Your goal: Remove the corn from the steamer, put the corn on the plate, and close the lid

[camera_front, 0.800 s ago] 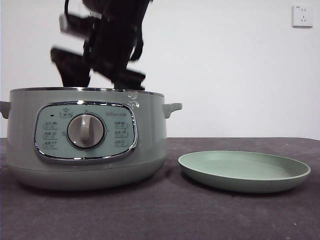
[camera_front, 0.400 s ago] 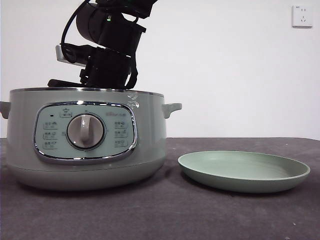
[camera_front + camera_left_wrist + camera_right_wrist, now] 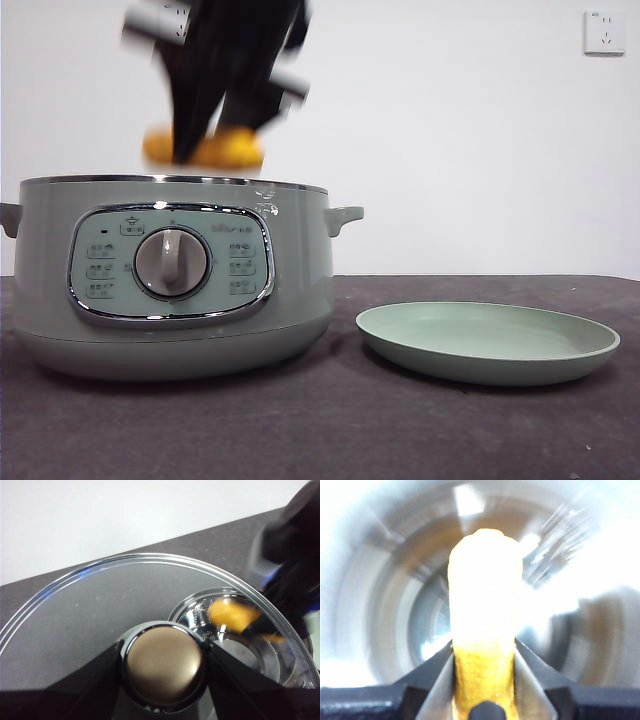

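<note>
Although motion blur smears the arm above the steamer (image 3: pixel 170 275), I can make out the corn (image 3: pixel 205 150) held just over the chrome rim, clear of the pot and not touching it. Its middle is hidden behind the dark fingers in the front view, so only the 2 yellow-orange ends show, and the upper arm is cut off by the frame's top edge. The cob's long axis lies roughly level, running side to side across the front view. On the right wrist camera the right gripper (image 3: pixel 484 672) has its 2 fingers pinching the cob's near end, and the corn (image 3: pixel 484 615) points straight away from the wrist toward the blurred, overexposed pot interior. On the left wrist camera the left gripper (image 3: pixel 162 670) has its fingers pressed against both sides of the knob of the lid (image 3: pixel 100 605); through the glass I see the steamer's opening and the corn (image 3: pixel 231 615), softened by blur. The plate (image 3: pixel 488 342) sits on the bench (image 3: pixel 330 430) just beside the steamer.
</note>
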